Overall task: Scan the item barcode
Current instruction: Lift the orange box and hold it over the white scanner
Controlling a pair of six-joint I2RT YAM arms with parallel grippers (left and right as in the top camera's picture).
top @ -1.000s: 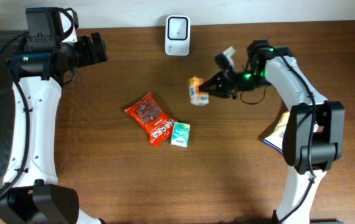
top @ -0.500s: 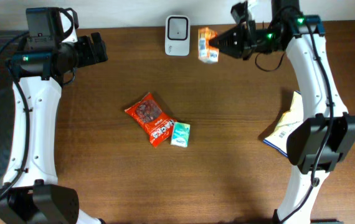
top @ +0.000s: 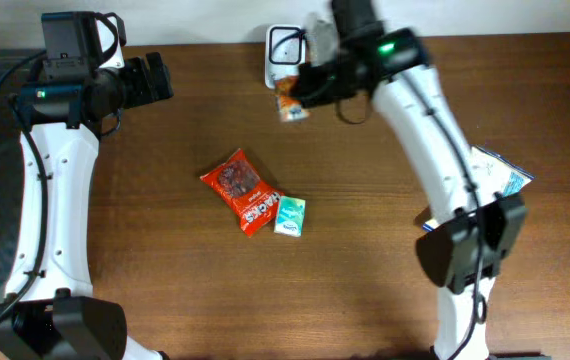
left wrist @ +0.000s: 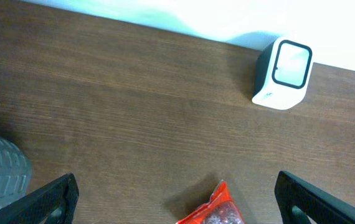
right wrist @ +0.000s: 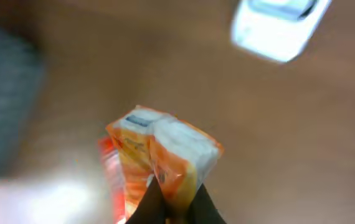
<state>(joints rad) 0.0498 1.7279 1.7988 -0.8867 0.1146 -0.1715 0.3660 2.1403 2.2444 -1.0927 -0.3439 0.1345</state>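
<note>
Your right claw (top: 303, 91) pinches the orange packet (top: 288, 103) just beside the scanner (top: 284, 45), nearer it than your spread left claw (top: 160, 79).

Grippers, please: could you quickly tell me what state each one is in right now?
Left gripper: open, holding nothing.
Right gripper: shut on the orange packet.

Table (top: 165, 300) dark brown, fine wood grain. Scanner (top: 285, 43) white, dark-rimmed window. Snack packet (top: 288, 102) orange and white. Pouch (top: 242, 190) red, white lettering. Small pack (top: 289, 215) teal, white.
</note>
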